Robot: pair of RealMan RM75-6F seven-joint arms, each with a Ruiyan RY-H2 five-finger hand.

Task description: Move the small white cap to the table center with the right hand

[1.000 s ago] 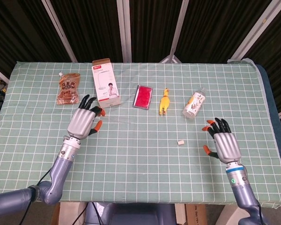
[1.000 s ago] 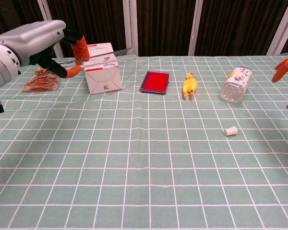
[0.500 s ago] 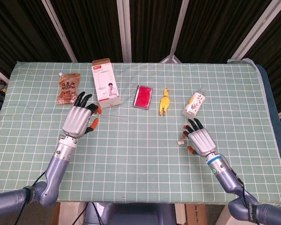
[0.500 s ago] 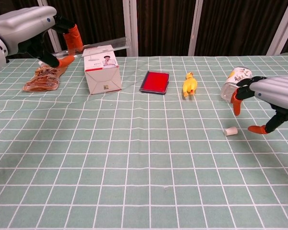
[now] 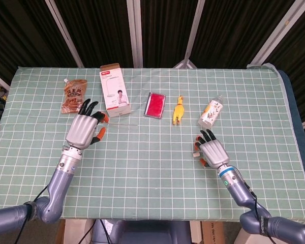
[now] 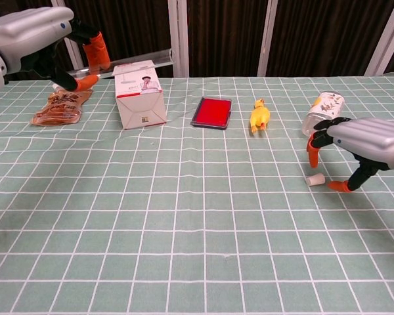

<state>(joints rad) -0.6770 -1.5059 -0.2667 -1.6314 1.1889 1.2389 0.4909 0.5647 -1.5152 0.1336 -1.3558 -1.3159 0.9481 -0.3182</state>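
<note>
The small white cap [image 6: 314, 178] lies on its side on the green checked cloth, right of the middle. My right hand [image 6: 364, 139] hovers just above and to the right of it, fingers apart. One orange fingertip hangs over the cap and the thumb tip is low beside it, with no contact that I can see. In the head view the right hand [image 5: 212, 151] covers most of that spot and I cannot make out the cap. My left hand [image 5: 82, 130] is raised and holds a clear tube; the chest view shows the left hand [image 6: 39, 33] at the top left.
Along the back stand a brown pouch [image 5: 74, 95], a white box [image 5: 115, 96], a red case [image 5: 155, 105], a yellow toy chicken [image 5: 178, 110] and a clear bottle [image 5: 211, 112] lying just beyond my right hand. The cloth's right edge [image 5: 290, 117] is near.
My right hand swung in from the far right and came down over the cap, its finger and thumb now on either side. The left hand drifted a little left and back.
</note>
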